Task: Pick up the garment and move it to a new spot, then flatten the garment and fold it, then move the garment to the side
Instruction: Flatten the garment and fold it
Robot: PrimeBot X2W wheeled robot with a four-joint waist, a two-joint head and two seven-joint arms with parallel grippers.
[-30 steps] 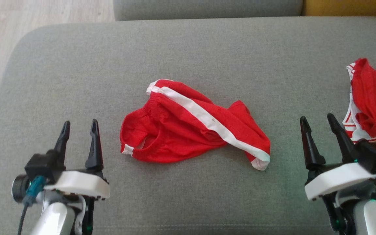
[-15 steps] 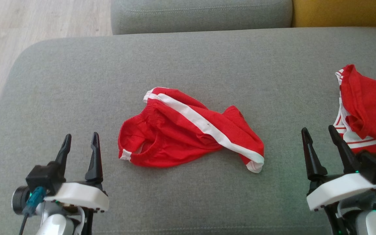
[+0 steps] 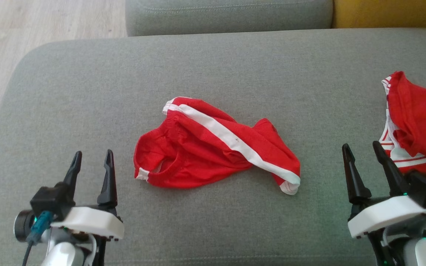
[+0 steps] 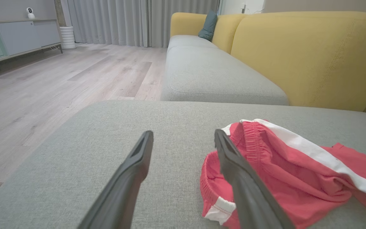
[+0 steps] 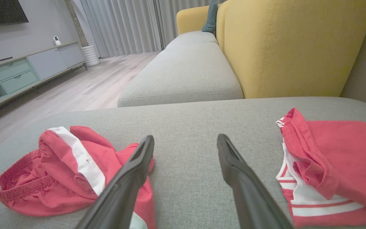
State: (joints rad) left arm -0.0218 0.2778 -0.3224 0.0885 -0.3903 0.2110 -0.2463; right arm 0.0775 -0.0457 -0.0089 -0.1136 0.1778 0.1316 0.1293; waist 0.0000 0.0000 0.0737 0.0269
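Your crumpled red shorts (image 3: 213, 144) lie mid-seat on the grey sofa cushion (image 3: 235, 62), at 12 o'clock. The left gripper (image 3: 93, 152) and right gripper (image 3: 361, 145) stand wide open, empty. Expect light, limp cloth; pinch the elastic waistband (image 3: 159, 176) at the shorts' 8 o'clock.

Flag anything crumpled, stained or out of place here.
The red shorts lie crumpled and twisted on the cushion, with a dark speck on their white stripe. A second red garment sits bunched at its right edge.

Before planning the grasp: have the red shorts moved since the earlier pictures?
No. The red shorts lie unchanged in the middle of the grey cushion; only the camera shifted.
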